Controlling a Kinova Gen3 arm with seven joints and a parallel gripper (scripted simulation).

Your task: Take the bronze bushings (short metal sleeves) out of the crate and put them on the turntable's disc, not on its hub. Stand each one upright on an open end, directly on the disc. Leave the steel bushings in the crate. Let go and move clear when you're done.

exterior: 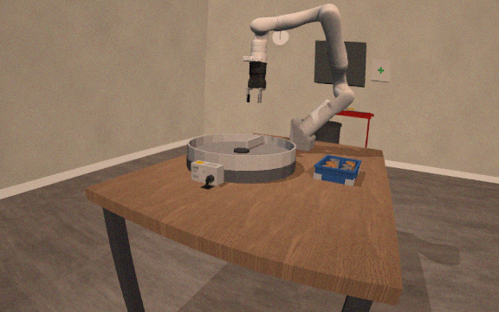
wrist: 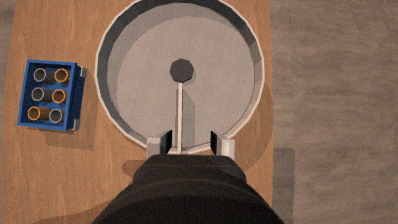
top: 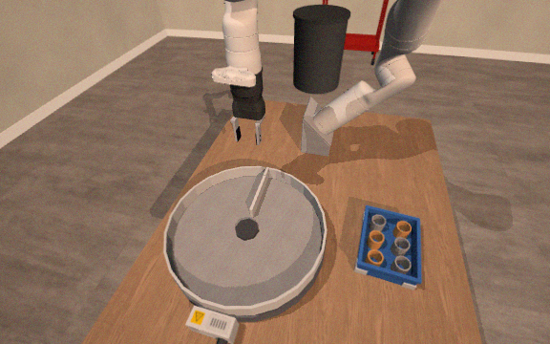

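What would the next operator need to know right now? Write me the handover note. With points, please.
Pincer (top: 247, 134) (exterior: 254, 97) (wrist: 191, 138): open, nothing between its fingers, raised above the turntable's near-base side.

Crate (top: 365, 239) (exterior: 337, 174) (wrist: 47, 63): blue, on the table beside the turntable (top: 245, 304) (exterior: 241, 163) (wrist: 98, 82). It holds all six bushings, three bronze and three steel.

Done: no bronze bushing is on the disc (top: 218, 258) (exterior: 219, 149) (wrist: 145, 75).

Left: stand all three bronze bushings upright directly on the disc, off the dark hub (top: 246, 228) (exterior: 241, 150) (wrist: 181, 70); leave the steel ones; release and move clear.
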